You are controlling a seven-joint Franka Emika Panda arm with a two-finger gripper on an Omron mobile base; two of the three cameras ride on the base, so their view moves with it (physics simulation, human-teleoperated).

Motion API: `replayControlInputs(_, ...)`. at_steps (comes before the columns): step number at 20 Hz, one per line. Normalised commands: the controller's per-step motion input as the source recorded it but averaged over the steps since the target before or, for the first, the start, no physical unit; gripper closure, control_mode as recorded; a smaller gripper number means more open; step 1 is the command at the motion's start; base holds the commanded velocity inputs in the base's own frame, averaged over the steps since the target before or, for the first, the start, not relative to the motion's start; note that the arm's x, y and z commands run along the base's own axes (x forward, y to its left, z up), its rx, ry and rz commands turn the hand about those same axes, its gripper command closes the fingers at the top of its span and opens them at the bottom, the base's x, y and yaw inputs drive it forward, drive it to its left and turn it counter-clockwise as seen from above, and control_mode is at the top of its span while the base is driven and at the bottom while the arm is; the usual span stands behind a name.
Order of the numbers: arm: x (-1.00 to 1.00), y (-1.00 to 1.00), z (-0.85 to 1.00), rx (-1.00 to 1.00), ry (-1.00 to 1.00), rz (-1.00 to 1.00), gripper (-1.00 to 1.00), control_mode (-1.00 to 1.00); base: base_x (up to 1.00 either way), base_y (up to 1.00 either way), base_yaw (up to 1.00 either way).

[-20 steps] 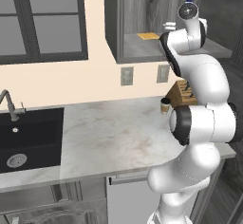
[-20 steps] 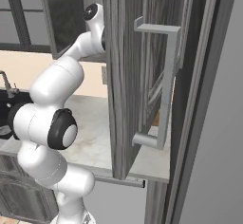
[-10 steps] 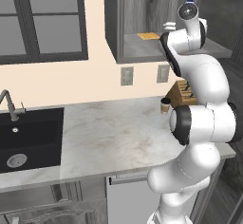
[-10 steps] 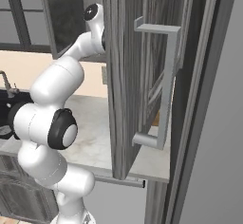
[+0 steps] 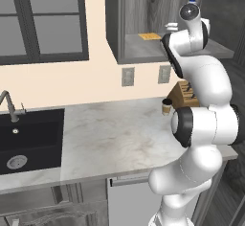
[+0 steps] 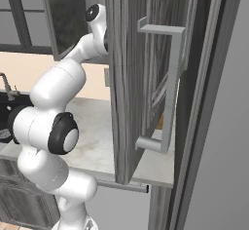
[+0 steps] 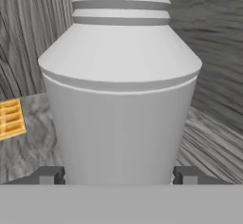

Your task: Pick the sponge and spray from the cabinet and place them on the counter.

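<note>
Nothing has visibly shifted since the earlier frames: the arm stays reached up into the cabinet [image 5: 119, 38], base and scene unchanged. The spray [image 7: 119, 99] stands upright on the cabinet's grey shelf, right between the gripper [image 7: 118, 175] fingertips [image 7: 50, 175], which sit spread wide on either side of its body, just beside it (whether they actually press it I cannot tell). To its left in the hand view lies a yellow waffle [image 7: 10, 118] flat on the shelf. Below, the counter [image 5: 115, 139] carries a paper cup [image 5: 166, 106] and a knife block [image 5: 184, 93] near the far wall, with the black sink [image 5: 28, 139] at the left.
</note>
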Motion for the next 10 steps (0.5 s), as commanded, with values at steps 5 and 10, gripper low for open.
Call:
replayControlInputs(5, -0.18, -0.1, 0.1, 0.0, -0.01, -0.02, 1.0, -1.0, 0.0, 0.0, 0.0)
replayControlInputs(10, -0.38, -0.2, -0.12, 0.02, -0.04, -0.03, 1.0, -1.0, 0.0, 0.0, 0.0)
